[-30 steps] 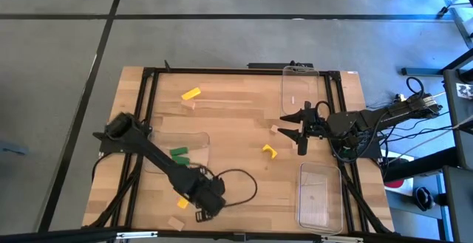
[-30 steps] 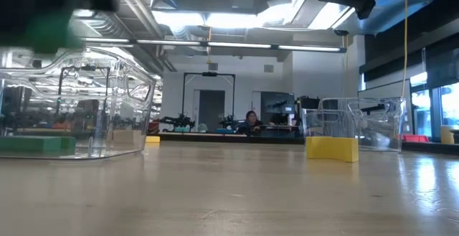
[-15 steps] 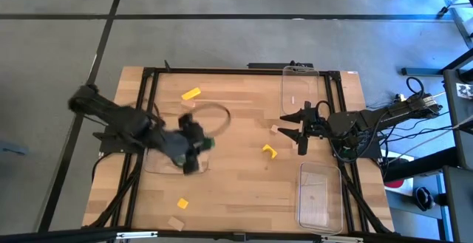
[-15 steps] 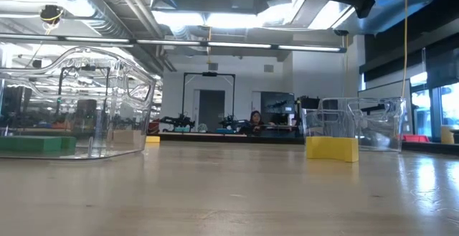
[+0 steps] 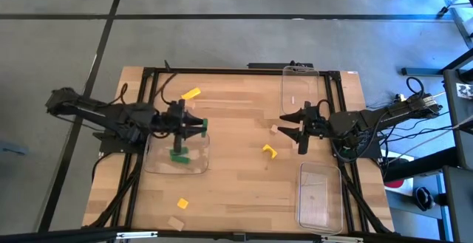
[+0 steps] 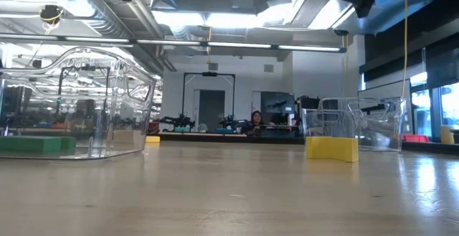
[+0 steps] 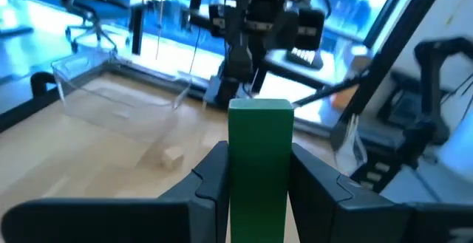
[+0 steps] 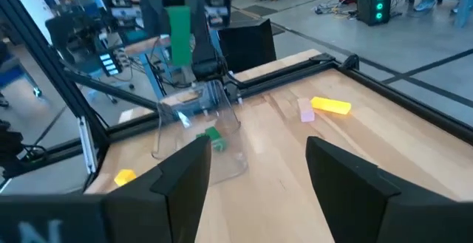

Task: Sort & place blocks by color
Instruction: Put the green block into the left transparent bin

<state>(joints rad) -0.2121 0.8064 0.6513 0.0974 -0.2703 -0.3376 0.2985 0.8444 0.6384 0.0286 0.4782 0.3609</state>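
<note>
Green block (image 7: 259,162) sat clamped upright in the left claw (image 5: 201,125), left of centre in the high view, above a clear tray (image 5: 194,165) holding another green block (image 5: 179,154). Right claw (image 5: 293,125), right of centre, was spread and empty.

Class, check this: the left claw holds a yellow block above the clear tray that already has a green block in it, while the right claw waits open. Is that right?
Not quite. The block in the left claw is green, not yellow, as the left wrist view shows. The rest stands: it is above the clear tray with a green block inside, and the right claw waits open.
</note>
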